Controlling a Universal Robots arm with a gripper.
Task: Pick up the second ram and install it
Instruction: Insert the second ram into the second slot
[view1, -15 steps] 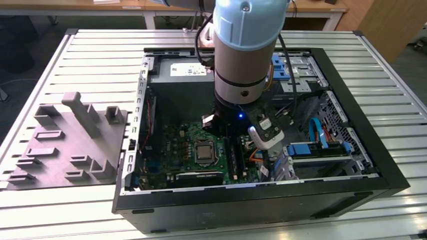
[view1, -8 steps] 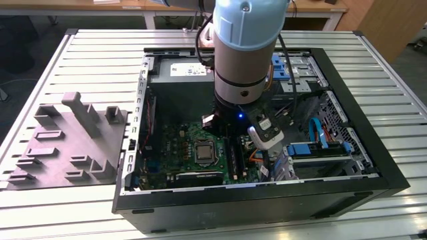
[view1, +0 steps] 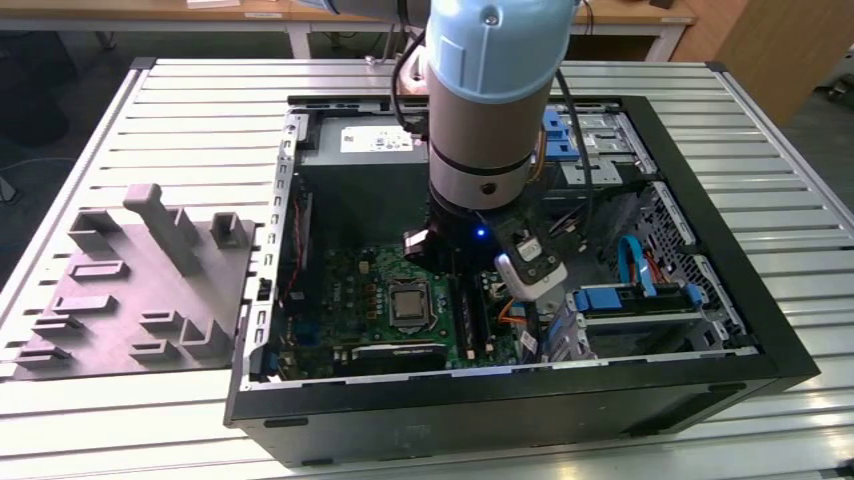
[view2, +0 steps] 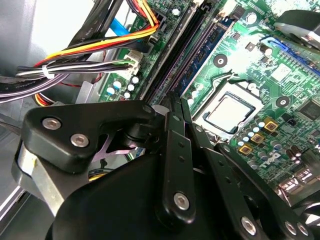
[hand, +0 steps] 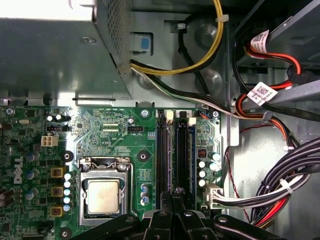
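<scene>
My gripper (hand: 177, 194) is down inside the open computer case, over the memory slots (hand: 163, 155) of the green motherboard (view1: 360, 300). Its fingers (view2: 172, 120) are drawn together, shut on the second ram (hand: 180, 157), a thin dark strip seen edge-on along the middle slot. The strip runs out from the fingertips, level with the slot; I cannot tell how deep it sits. A blue-edged strip (hand: 193, 155) stands in the neighbouring slot. In the exterior view the gripper shows below the arm (view1: 487, 110).
The processor socket (hand: 102, 195) lies beside the slots. Bundled cables (hand: 285, 190) and yellow-orange wires (view2: 100, 45) crowd the other side. The power supply (view1: 360, 150) and drive bays (view1: 641, 300) close in the case. A grey holder block (view1: 134, 290) rests on the slatted table at the exterior view's left.
</scene>
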